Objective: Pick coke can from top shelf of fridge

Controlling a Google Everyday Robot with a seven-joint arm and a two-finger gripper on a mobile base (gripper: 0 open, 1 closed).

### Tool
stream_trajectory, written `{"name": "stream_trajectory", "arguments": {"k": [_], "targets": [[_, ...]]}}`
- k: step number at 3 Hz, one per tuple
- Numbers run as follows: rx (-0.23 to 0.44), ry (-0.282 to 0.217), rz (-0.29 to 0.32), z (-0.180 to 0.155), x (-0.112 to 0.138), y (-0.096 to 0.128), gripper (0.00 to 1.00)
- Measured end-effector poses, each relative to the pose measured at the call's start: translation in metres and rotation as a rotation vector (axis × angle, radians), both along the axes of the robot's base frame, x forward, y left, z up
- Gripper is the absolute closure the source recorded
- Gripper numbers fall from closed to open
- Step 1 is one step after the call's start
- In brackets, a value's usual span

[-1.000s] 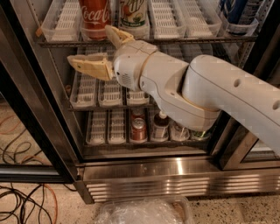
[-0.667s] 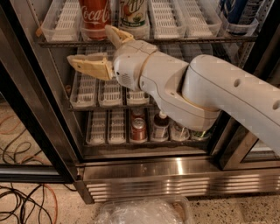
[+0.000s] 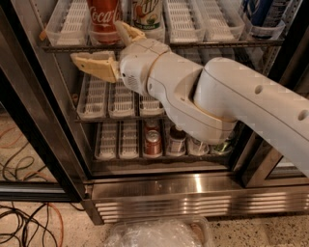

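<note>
The coke can point(image 3: 103, 20), red with white script, stands on the top shelf point(image 3: 227, 43) of the fridge point(image 3: 193, 185), in a pale slotted lane tray near the left. A white-and-green can point(image 3: 147, 14) stands just right of it. My gripper point(image 3: 95, 42) is open, just below and in front of the coke can. One tan finger point(image 3: 94, 66) lies below the shelf edge, and the other point(image 3: 126, 32) reaches up between the two cans. The white arm runs off to the right and hides much of the middle shelf.
Blue cans point(image 3: 263, 14) stand at the top right. Red and dark cans point(image 3: 153, 143) sit on the lower rack. A black door frame point(image 3: 34, 125) stands at the left. Cables point(image 3: 24, 226) lie on the floor, and a clear plastic bag point(image 3: 159, 234) lies below the grille.
My gripper has risen slightly toward the coke can, still open. The cans have not moved.
</note>
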State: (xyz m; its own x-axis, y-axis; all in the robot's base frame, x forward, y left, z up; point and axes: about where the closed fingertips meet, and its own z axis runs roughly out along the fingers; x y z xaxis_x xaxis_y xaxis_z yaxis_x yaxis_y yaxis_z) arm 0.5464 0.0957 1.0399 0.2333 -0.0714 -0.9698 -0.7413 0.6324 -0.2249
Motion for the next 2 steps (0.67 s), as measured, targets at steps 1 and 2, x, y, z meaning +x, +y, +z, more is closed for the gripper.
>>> {"name": "stream_trajectory", "arguments": {"k": [1, 2], "targets": [[0.012, 0.012, -0.05, 0.0015, 0.0039, -0.0004, 0.24], [0.024, 0.022, -0.086, -0.0002, 0.0074, 0.0001, 0.24]]}}
